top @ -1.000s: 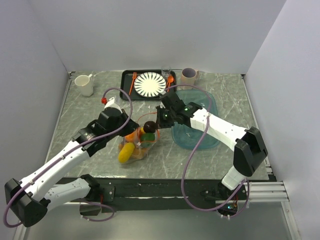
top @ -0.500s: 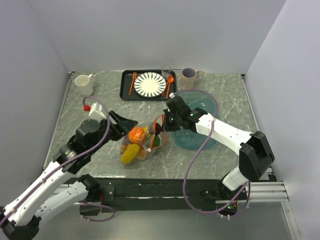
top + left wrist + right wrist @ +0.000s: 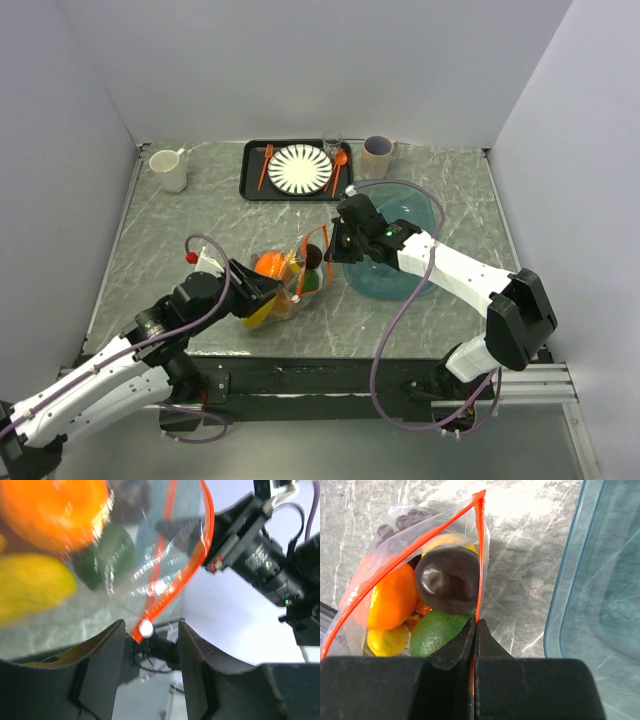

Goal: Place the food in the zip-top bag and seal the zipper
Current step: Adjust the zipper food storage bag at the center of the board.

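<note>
The right gripper (image 3: 474, 628) was closed, its two fingers pinching the thin orange-red zipper strip (image 3: 479, 555) partway along one side of the mouth of the soft clear plastic zip-top bag (image 3: 407, 532). I think it held this side so that the mouth would stay pulled open, and would not fold down on the food.

The left gripper (image 3: 150, 628) was at one end of the mouth. Its jaws stood apart, one on each side of the strip's corner, where a small white knob (image 3: 145, 628) showed. They did not seem to press on it. In my judgement it was placed there to close on this end next, but whether the knob is a slider I cannot tell.

Inside the bag lay a round orange toy fruit (image 3: 392, 600), a dark purple round piece (image 3: 447, 577), a green piece (image 3: 437, 632) and a yellow piece (image 3: 385, 641), packed close together. No food was visible outside the bag, so filling seemed complete. The two sides of the strip were apart, so sealing was not yet done.

The bag rested on the grey marbled table (image 3: 180, 230), toward the middle of the near edge. The rigid teal translucent tub (image 3: 600, 605) was just beside it, toward the right edge.
</note>
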